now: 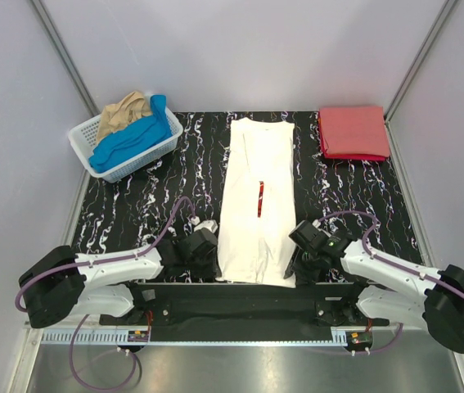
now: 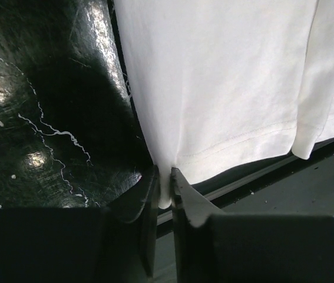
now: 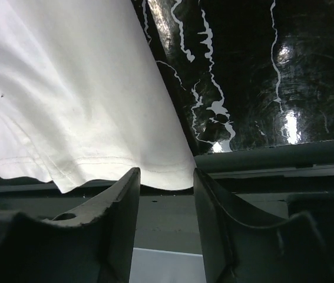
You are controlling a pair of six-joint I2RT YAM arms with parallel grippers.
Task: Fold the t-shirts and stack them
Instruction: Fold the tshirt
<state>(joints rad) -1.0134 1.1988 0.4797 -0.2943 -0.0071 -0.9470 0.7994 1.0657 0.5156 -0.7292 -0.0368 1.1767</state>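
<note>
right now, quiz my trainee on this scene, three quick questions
1. True or false: the red t-shirt lies folded at the far right.
2. Which gripper is shut on the hem of the white t-shirt? A left, B right, C neither.
3. Fill in: the blue t-shirt and the tan t-shirt lie in the ____.
Key: 1 true. 2 A: the left gripper pinches a hem corner, while the right gripper is open. 3 basket.
</note>
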